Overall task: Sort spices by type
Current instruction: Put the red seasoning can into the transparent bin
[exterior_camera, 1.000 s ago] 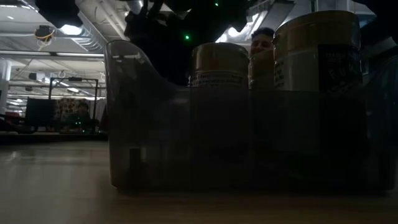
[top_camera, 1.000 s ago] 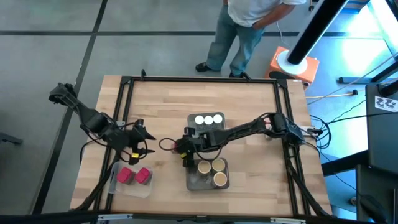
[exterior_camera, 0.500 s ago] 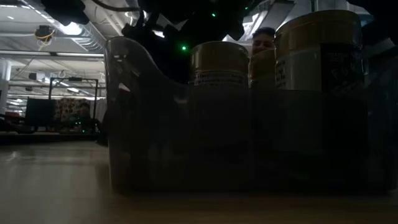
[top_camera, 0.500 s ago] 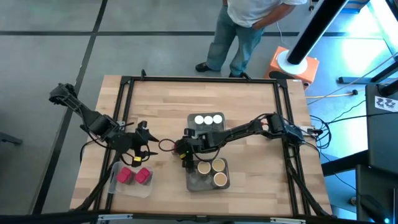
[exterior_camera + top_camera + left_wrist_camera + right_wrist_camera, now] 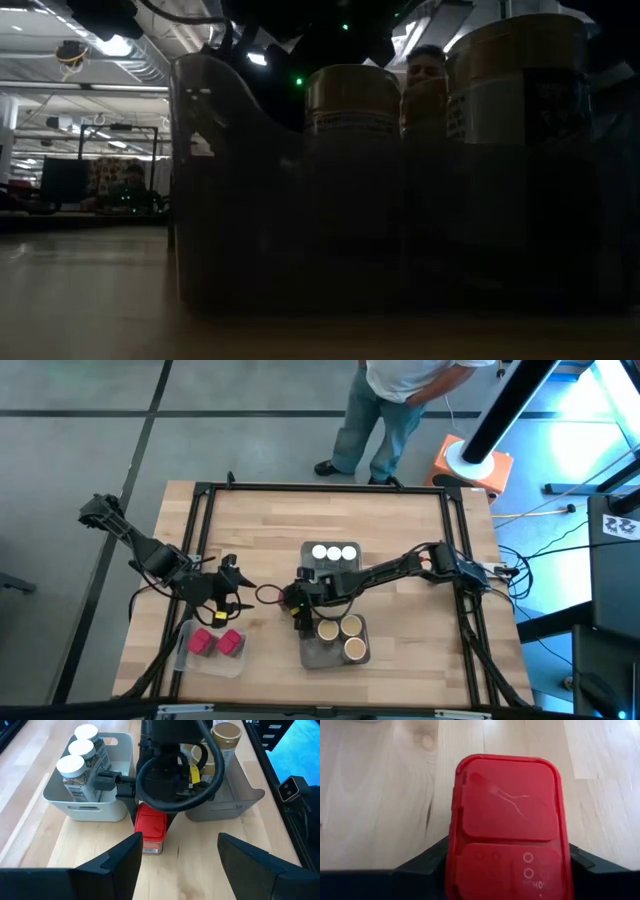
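High view first: we see the left claw [image 5: 232, 585] has edged a little toward the middle of the frame over the past second and then stopped. The right claw [image 5: 297, 603] has kept its place at frame centre, just left of the two bins.

From the left wrist view, the left claw is spread with nothing in it, and it faces a red packet [image 5: 150, 827] that stands upright on the worktop [image 5: 45, 845] directly beneath the right claw. The right wrist view shows the packet's lid close up, but we cannot tell whether that claw is pinching it or has let go.

We judge this to be a hand-over point. The packet sits in the open between the arms, and the left arm is lined up to take it toward the clear tray [image 5: 190, 660] at lower left, where two red packets [image 5: 215, 643] already lie.

The jars [image 5: 335, 553] stand in the white bin, and the brown cylinders [image 5: 340, 635] stand in the grey tray [image 5: 308, 652] below it. Both are sorted.

For room, the packet stands just beside the white bin's wall and the grey tray's corner, so that side is tight. Bare worktop lies open to the left, and the clear tray sits near the worktop's lower-left edge.
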`<state>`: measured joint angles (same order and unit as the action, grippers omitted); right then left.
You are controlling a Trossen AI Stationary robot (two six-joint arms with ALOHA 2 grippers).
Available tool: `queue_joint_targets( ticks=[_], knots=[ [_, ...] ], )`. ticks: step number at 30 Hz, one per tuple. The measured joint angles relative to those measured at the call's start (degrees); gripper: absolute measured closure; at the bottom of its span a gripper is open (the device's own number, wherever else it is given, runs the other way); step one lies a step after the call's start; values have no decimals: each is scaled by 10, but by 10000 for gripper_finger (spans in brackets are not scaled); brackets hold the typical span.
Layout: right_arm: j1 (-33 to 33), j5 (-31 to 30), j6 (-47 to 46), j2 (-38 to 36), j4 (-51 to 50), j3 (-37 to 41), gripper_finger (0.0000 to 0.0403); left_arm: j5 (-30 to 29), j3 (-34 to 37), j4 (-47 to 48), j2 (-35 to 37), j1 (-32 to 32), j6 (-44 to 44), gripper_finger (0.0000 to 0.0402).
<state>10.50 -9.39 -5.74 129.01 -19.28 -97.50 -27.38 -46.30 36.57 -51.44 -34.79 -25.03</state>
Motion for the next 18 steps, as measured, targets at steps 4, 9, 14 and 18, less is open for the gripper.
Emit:
queue_joint_targets(
  ticks=[4,9,14,18],
  knots=[
    [0,15,-15,-8,2,0,154,0,0,0,0,0,0,161],
    [0,19,-39,-8,-2,0,110,0,0,0,0,0,0,161],
    [0,18,-26,-21,-28,-13,70,0,0,0,0,0,0,161],
    [0,25,-25,-42,-88,-48,54,0,0,-2,-7,0,0,161]
  ],
)
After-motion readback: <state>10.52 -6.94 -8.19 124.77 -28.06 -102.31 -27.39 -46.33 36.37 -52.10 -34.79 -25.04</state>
